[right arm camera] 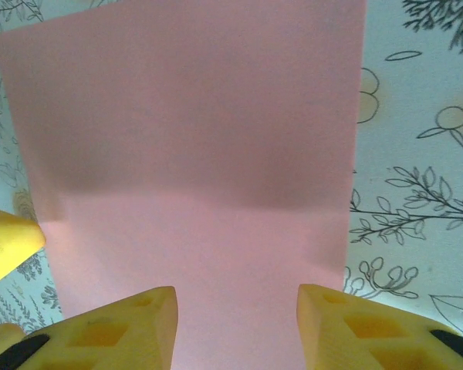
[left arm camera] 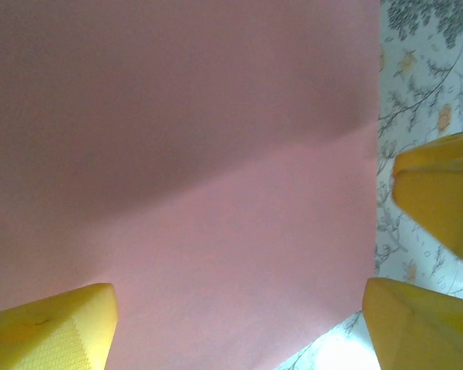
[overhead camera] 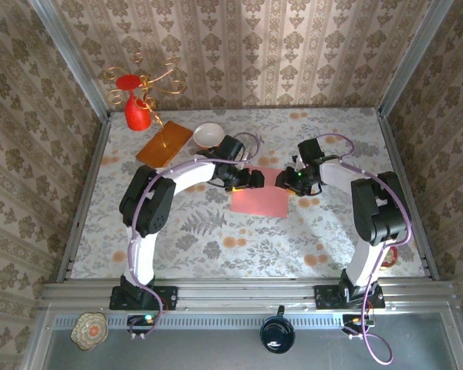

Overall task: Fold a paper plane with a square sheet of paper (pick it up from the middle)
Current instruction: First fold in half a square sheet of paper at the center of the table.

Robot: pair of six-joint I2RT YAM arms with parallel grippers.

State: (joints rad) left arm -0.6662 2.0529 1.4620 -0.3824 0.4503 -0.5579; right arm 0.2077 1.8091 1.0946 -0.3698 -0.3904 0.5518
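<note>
In the middle of the floral-patterned tabletop (overhead camera: 216,239), a thin, flat pink-salmon sheet of paper (overhead camera: 258,199) is lying between the two claws. The left claw (left arm camera: 238,297) is hovering over the sheet's left side with its jaws spread wide. The right claw (right arm camera: 235,297) is hanging over the right side with a narrower gap, gripping nothing.

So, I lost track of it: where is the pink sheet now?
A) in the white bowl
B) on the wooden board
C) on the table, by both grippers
C: the square sheet of paper lies on the table, with the left gripper and the right gripper over its left and right sides.
</note>
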